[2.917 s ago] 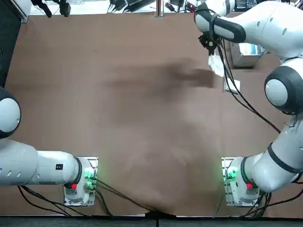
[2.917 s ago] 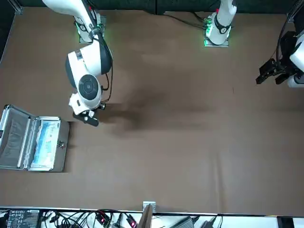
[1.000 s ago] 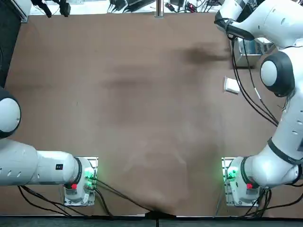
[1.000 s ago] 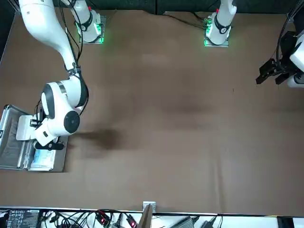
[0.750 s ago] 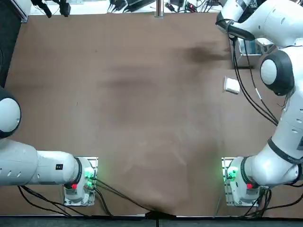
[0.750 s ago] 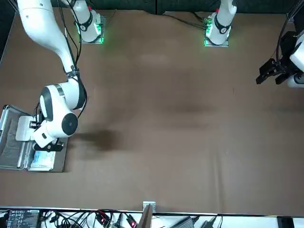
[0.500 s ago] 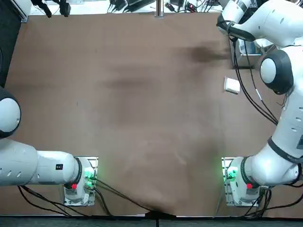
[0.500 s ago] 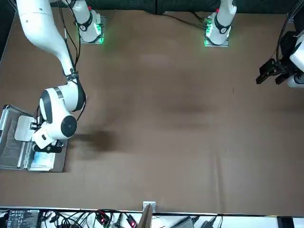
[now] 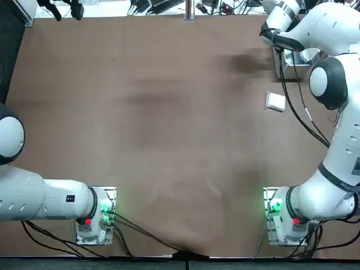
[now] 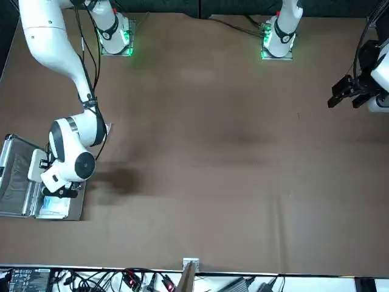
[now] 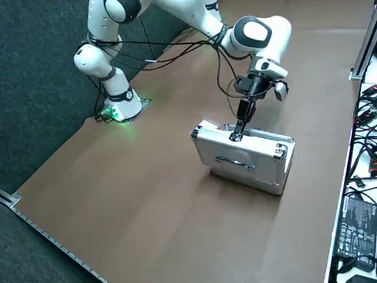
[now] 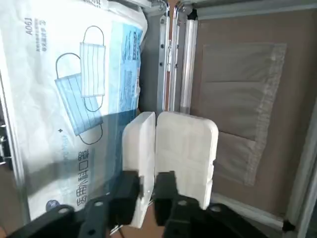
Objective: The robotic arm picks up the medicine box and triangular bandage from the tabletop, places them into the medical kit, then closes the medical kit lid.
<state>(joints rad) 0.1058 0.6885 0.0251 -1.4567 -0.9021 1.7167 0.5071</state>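
Item: my right gripper, fingers narrow, pinching the white packet mid-body, presumably so both lobes clear the case.
Item: lid, open, allowing entry.
Item: small white box, on the table, awaiting its turn.

On the small boxy silver aluminium case at the right side view's centre, a brushed metallic sheen is shown. Smooth, glossy plastic film is seen on the blue-and-white mask packet. The grey-brown lining pocket is made of matt, creased cloth.
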